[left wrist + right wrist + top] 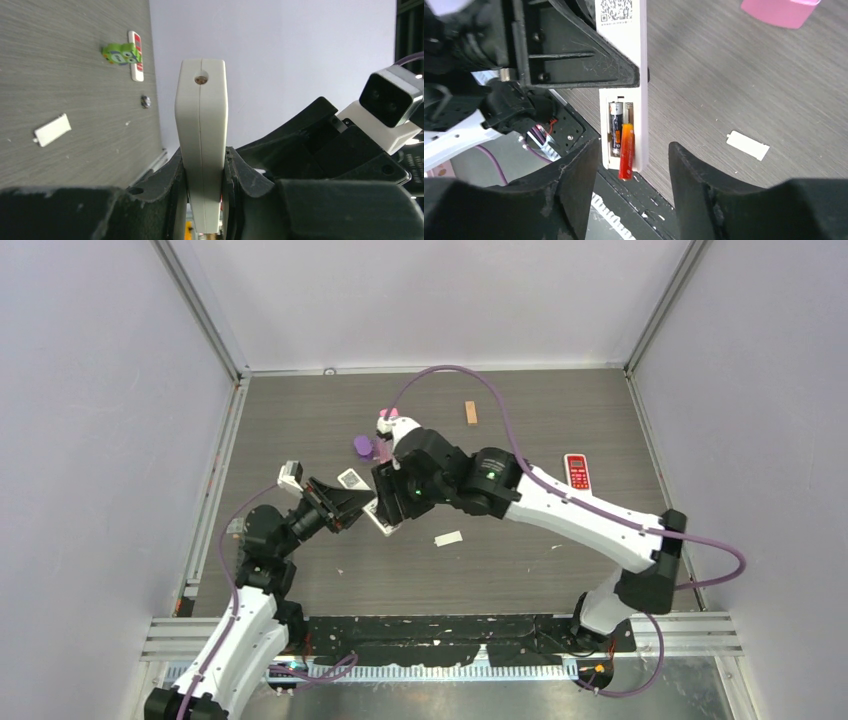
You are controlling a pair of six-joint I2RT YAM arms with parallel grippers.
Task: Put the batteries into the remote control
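My left gripper [205,165] is shut on the white remote control [201,110] and holds it edge-on above the table; both show in the top view, the gripper [352,506] and the remote [385,517]. In the right wrist view the remote's [621,30] open compartment faces the camera. A dark battery [615,127] lies in its left slot. A red-orange battery [626,150] lies slanted in the right slot, its lower end sticking out past the remote's end. My right gripper [633,147] is open around that end, touching nothing. No green battery shows.
The white battery cover [448,538] lies on the table; it also shows in the right wrist view [748,145]. A red remote [577,471] lies at the right. A purple object [362,446], a pink object [390,418] and a wooden block [470,412] lie farther back. A green owl toy [120,53] shows in the left wrist view.
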